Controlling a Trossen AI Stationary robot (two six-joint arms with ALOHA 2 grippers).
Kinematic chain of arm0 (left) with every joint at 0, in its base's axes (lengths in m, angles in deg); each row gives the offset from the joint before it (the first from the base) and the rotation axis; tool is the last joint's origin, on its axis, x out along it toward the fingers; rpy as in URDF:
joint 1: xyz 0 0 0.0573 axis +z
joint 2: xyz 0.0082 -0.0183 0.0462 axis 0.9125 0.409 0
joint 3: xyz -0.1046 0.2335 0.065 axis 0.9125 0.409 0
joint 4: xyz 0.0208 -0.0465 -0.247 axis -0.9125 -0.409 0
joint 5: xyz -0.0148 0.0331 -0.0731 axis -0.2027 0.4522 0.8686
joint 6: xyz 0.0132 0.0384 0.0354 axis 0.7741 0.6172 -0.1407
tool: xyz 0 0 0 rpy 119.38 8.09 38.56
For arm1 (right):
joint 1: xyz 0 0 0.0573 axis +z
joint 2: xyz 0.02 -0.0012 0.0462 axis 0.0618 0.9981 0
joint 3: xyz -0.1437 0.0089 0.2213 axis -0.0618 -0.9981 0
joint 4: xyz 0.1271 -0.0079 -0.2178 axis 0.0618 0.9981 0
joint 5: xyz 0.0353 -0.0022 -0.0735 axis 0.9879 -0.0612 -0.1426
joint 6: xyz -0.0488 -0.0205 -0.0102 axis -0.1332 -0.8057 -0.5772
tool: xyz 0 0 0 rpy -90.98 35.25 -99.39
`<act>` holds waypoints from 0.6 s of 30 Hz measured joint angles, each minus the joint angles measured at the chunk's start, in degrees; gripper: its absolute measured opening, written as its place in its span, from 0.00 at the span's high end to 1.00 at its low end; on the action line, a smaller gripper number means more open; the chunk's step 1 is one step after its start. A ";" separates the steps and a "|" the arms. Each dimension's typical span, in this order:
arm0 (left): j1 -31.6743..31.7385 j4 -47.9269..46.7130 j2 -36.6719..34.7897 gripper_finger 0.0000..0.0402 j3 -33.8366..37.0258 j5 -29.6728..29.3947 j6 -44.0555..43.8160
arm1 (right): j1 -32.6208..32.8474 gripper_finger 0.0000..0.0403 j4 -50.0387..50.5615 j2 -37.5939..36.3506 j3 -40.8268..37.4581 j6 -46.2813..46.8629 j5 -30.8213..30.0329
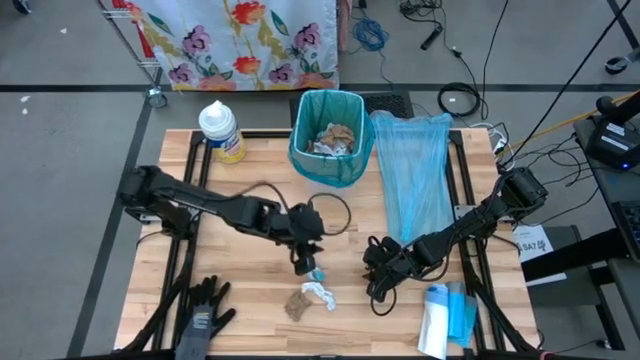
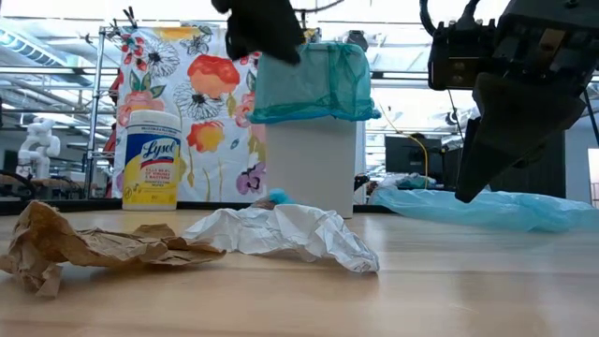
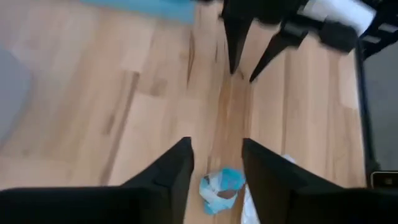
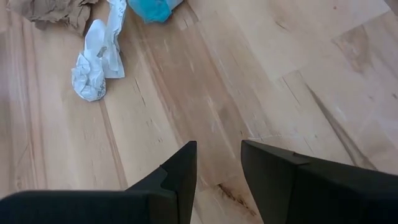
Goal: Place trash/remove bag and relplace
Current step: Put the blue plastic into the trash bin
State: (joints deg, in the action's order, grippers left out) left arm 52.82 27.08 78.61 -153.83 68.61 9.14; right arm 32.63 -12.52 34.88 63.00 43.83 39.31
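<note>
Left gripper [image 1: 303,266]: hovering over the middle of the bench, fingers parted, grasping nothing; a small blue scrap [image 3: 222,186] is lying on the wood just beyond its fingertips.
Right gripper [image 1: 375,293]: hanging right of centre toward the near edge, fingers spread apart, grasping nothing, bare wood lying under it.
Trash on bench: a brown paper wad [image 1: 298,304] and a white tissue [image 1: 321,293] are lying touching each other near the near edge, between the two grippers; the blue scrap is sitting just beside them.
Trash in bin: crumpled brown and white scraps [image 1: 335,138] are resting inside the bin.
Bin [image 1: 331,160]: standing at the middle of the far edge, wearing a teal liner.
Spare bag [image 1: 414,170]: light blue, lying flat along the right side of the bench.
Wipes canister [image 1: 221,130]: standing at the far left corner.
Black glove [image 1: 202,313]: lying at the near left corner.
White roll [image 1: 434,322]: lying at the near right corner, beside a blue item.
</note>
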 joint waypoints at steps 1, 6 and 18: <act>-0.25 -0.39 0.84 0.62 0.26 0.04 -1.27 | -0.01 0.71 -0.02 0.00 0.00 0.03 0.01; -1.10 -2.70 6.02 0.56 0.40 0.45 -11.10 | 0.01 0.71 -0.31 0.00 0.00 0.32 0.08; -2.66 1.34 17.09 0.55 0.36 7.68 -30.96 | 0.20 0.71 -0.53 0.00 0.04 0.46 0.12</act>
State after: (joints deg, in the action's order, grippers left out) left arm 50.16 28.42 95.69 -153.47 76.29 -21.82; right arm 32.83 -13.05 34.88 63.04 44.29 39.43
